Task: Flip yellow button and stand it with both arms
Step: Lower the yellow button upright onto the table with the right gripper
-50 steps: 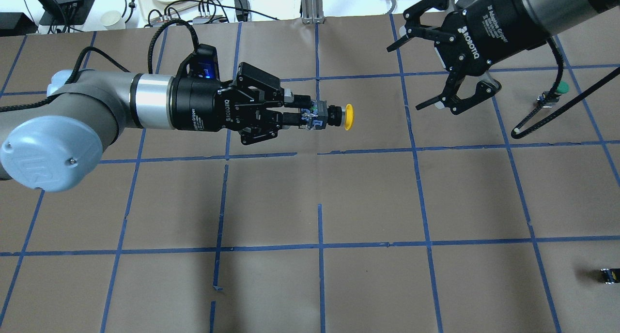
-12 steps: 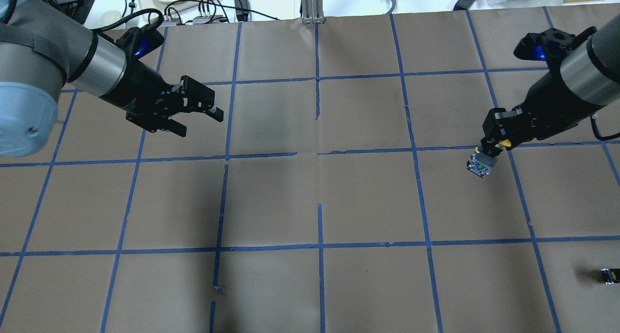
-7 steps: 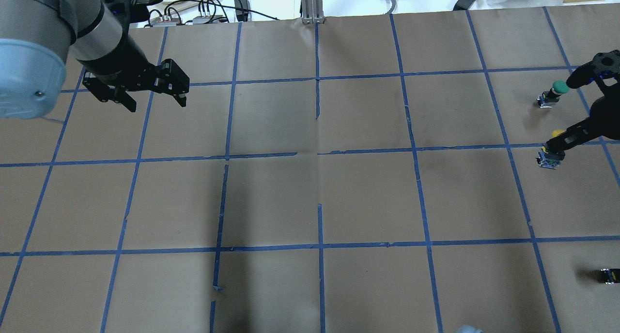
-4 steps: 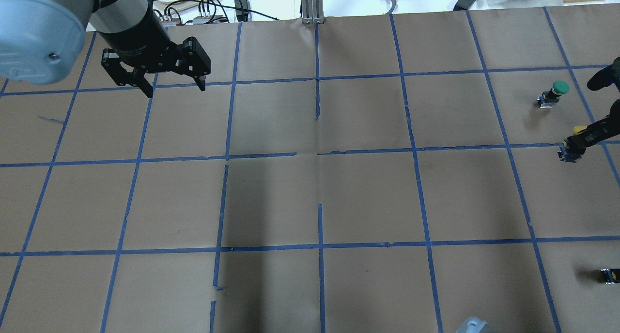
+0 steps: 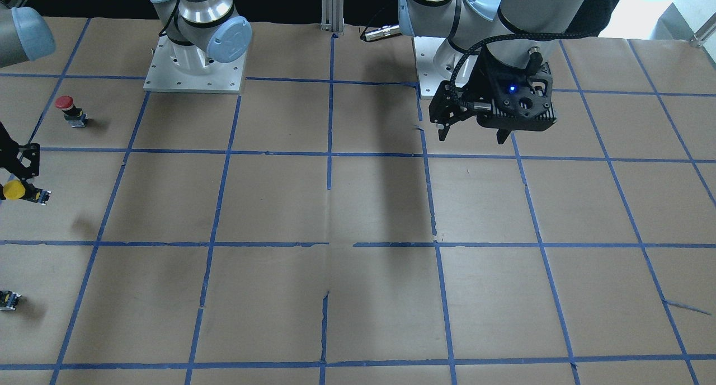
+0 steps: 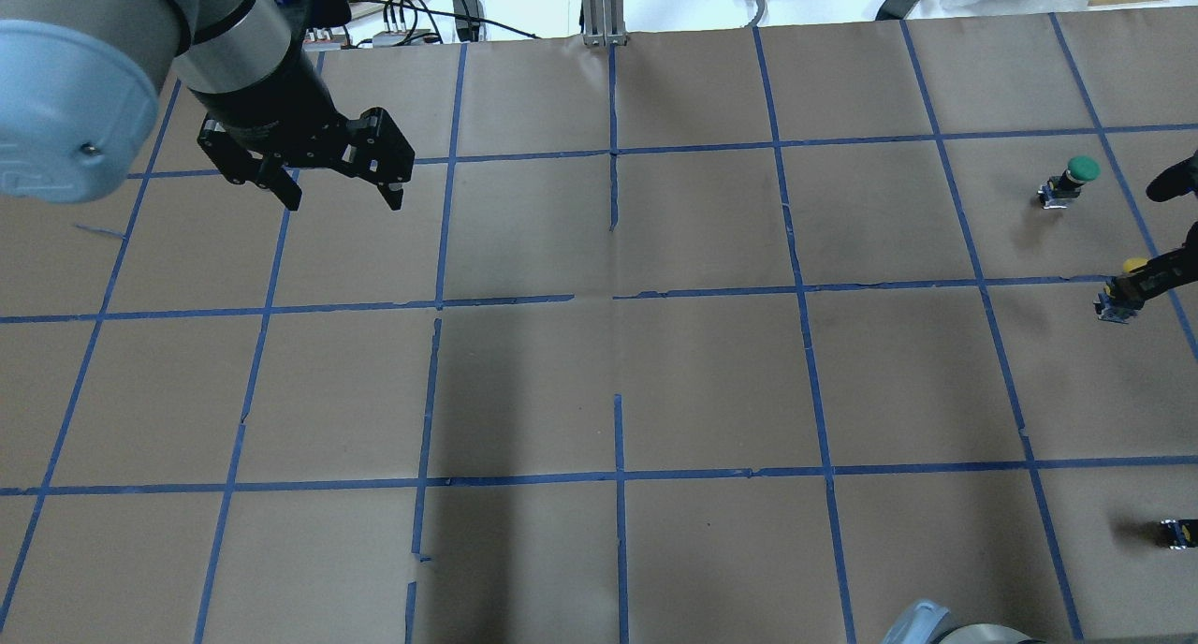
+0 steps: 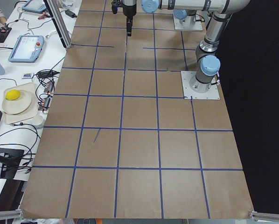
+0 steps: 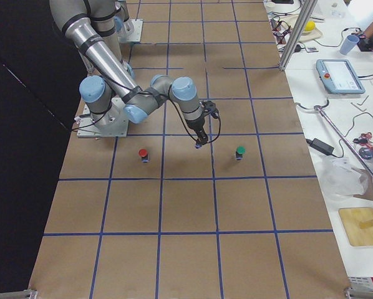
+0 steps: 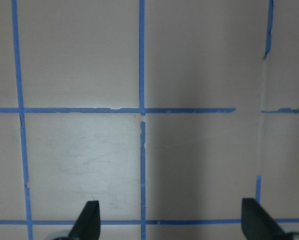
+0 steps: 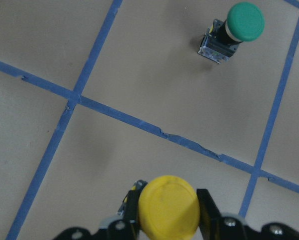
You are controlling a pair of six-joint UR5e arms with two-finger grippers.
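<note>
Pinching the small push-button with the round yellow cap (image 10: 169, 202) by the sides of that cap, the black two-finger right tool (image 10: 169, 220) hangs over the robot's far right side of the brown paper-covered desk (image 6: 711, 382), which is marked into squares with blue tape. In the right wrist view the cap faces the camera. A black finger (image 10: 207, 207) presses against each side of it, and the grey-and-black body is mostly hidden beneath. The overhead view shows the cap uppermost and the body pointing down at the desk; its base does not touch the paper.

A green-capped push-button (image 6: 1070, 181) stands upright in the next square farther from the robot, with a tape line running between the two. Seen from the desk's right end, the yellow-capped one sits between that green one and a red-capped push-button (image 8: 143, 154) standing closer to the robot's base.

The black two-finger left tool (image 6: 344, 195) hovers over the left part of the desk, pointing down, its fingers spread wide and holding nothing. Its wrist camera shows paper and tape lines between the two fingertips (image 9: 87, 222).
</note>
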